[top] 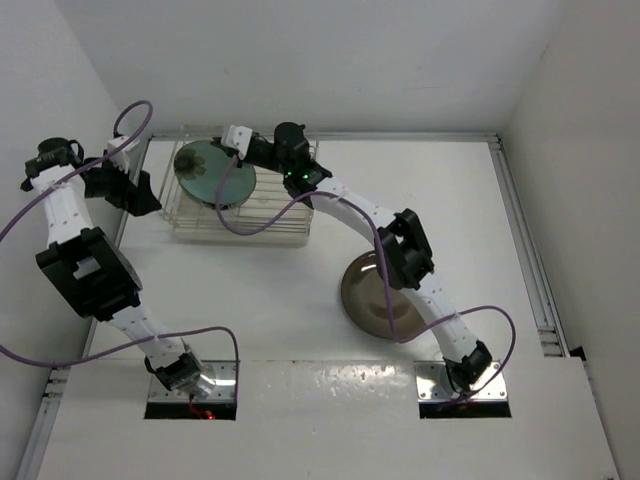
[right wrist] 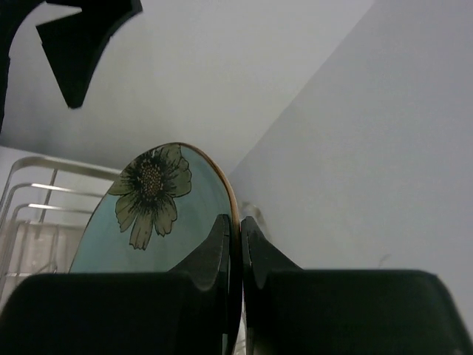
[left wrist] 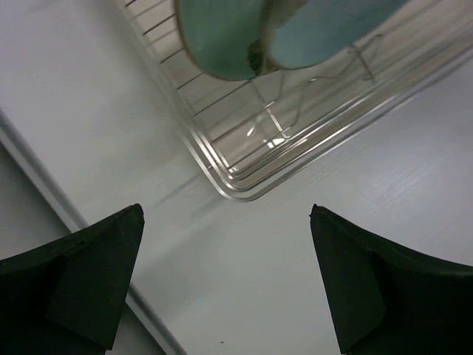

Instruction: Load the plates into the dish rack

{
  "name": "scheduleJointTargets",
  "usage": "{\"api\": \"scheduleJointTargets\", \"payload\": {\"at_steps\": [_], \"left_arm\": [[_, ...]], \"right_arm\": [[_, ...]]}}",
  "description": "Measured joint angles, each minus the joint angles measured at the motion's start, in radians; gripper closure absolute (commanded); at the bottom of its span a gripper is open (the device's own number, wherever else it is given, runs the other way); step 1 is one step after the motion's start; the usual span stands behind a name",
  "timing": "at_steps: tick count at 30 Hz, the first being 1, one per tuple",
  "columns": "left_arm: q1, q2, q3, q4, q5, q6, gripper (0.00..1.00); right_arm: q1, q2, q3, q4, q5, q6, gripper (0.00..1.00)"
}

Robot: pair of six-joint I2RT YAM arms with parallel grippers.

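Note:
Two mint-green plates with a dark flower stand in the wire dish rack at the back left. My right gripper is shut on the rim of one mint plate, which is tilted over the rack's left part. In the right wrist view its fingers pinch that plate's rim. The second mint plate overlaps it. The left wrist view shows both plates above the rack corner. The brown plate lies flat on the table, partly under the right arm. My left gripper is open and empty, left of the rack.
White walls close in on the left, back and right. A metal rail runs along the table's right edge, and another runs on the left near the left gripper. The left gripper shows at the top of the right wrist view.

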Motion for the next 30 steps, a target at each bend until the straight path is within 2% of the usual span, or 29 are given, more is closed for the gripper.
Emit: {"api": "scheduleJointTargets", "payload": {"at_steps": [7, 17, 30], "left_arm": [[-0.087, 0.035, 0.159, -0.187, 0.045, 0.178, 0.03], [-0.125, 0.040, 0.408, -0.225, 0.174, 0.286, 0.00], [-0.106, 0.059, 0.411, -0.237, 0.198, 0.292, 0.00]], "right_arm": [[0.037, 0.020, 0.035, 0.063, 0.061, -0.046, 1.00], [0.027, 0.020, 0.042, 0.056, 0.062, -0.124, 1.00], [0.027, 0.020, 0.043, 0.063, 0.054, -0.050, 1.00]]}}
